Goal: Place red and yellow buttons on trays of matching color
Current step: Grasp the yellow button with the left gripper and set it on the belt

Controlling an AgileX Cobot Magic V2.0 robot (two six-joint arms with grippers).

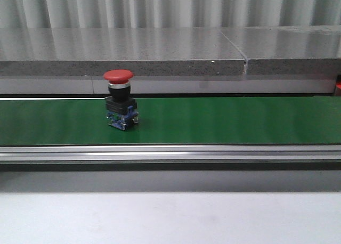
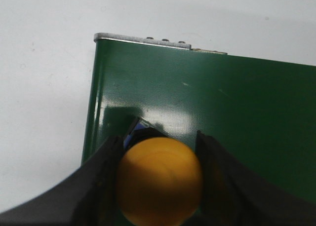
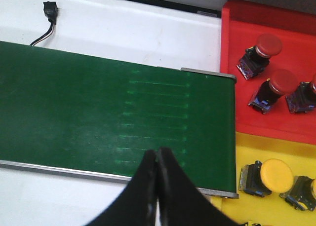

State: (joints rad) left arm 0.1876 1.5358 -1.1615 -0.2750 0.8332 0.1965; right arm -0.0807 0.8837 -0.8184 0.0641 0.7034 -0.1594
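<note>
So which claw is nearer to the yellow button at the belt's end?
Left. The left claw has its fingers on either side of the yellow button over the green belt. The right claw is shut over the belt's other end, beside the trays.

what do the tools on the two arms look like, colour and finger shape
Both are black with a matte finish. The left tool has two broad fingers that flare wide toward the wrist and narrow toward the tips. The right tool has two smooth, curved fingers tapering to slim tips. No cables, markings or labels show on either in these views.
</note>
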